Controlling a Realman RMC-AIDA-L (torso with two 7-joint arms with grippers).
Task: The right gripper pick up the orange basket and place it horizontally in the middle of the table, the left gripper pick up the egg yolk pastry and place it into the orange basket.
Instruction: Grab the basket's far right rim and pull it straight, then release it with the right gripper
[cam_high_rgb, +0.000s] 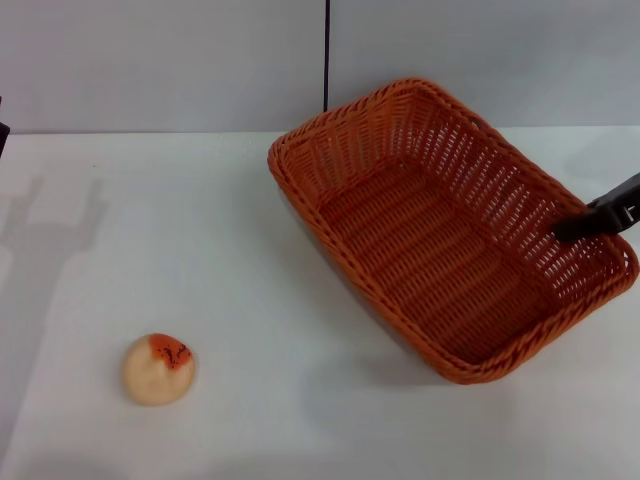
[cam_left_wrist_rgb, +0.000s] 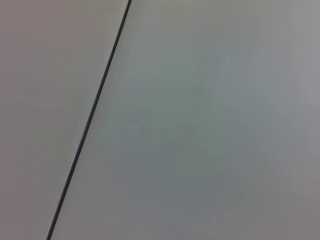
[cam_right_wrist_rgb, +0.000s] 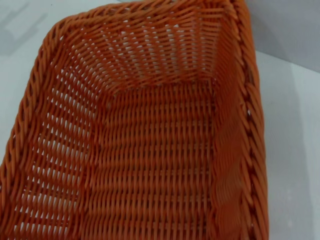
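The orange basket (cam_high_rgb: 331, 124) rests slantwise on the right half of the white table (cam_high_rgb: 200, 210), with a shadow under its near corner. My right gripper (cam_high_rgb: 578, 226) reaches in from the right edge, a dark finger inside the basket's right wall, closing on that rim. In the right wrist view the basket's woven inside (cam_right_wrist_rgb: 150, 50) fills the picture and is empty. The egg yolk pastry (cam_high_rgb: 158, 368) lies alone on the table at the near left, far from the basket. My left gripper is out of view; its wrist view shows only a grey wall.
The left gripper's two-pronged shadow (cam_high_rgb: 60, 215) falls on the table's far left. A grey wall with a dark vertical seam (cam_high_rgb: 326, 55) stands behind the table. Bare white tabletop lies between pastry and basket.
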